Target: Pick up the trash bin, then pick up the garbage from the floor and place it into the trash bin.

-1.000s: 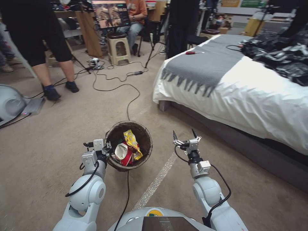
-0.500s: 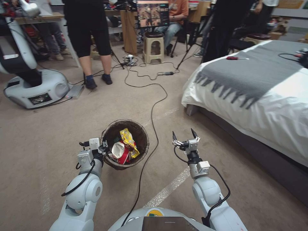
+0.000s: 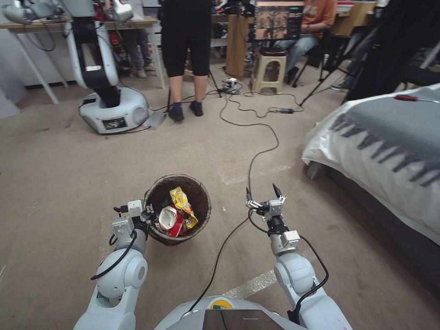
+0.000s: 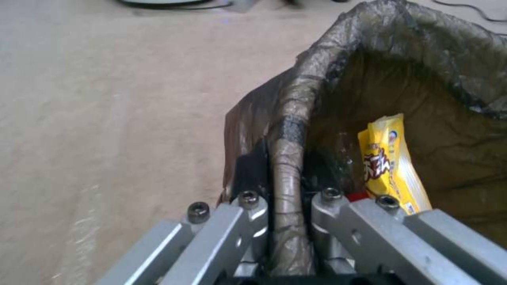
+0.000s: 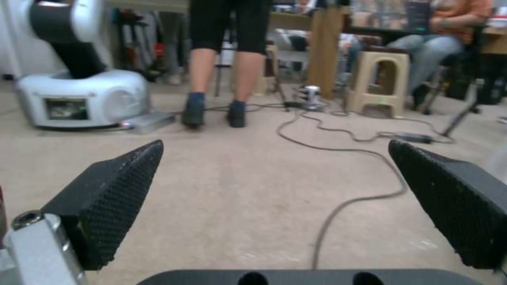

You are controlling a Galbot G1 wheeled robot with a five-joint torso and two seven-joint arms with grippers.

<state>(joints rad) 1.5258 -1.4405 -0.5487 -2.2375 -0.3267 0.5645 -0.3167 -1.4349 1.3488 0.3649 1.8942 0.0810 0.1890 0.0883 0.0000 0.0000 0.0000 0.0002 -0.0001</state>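
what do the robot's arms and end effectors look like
Both arms have glossy white-grey rounded shells with round joint caps, narrowing to bare silver metal wrist blocks. A black cable loops along each forearm. The right end effector has two pointed black fingers with a fine textured grip face. The left end effector has silver aluminium finger links with black hex screws.

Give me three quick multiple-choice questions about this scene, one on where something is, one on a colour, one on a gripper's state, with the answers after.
1. Where is the yellow wrapper?
A. on the bed
B. in the bin
C. on the floor

2. What colour is the bin's liner?
A. dark brown
B. blue
C. white

3. How is the right gripper?
A. shut on a cup
B. shut on the cable
C. open, holding nothing

Answers: B, it lies inside among the other garbage; A, brown film folds over the rim, which the left gripper clamps; C, its jaws stand spread over bare floor.
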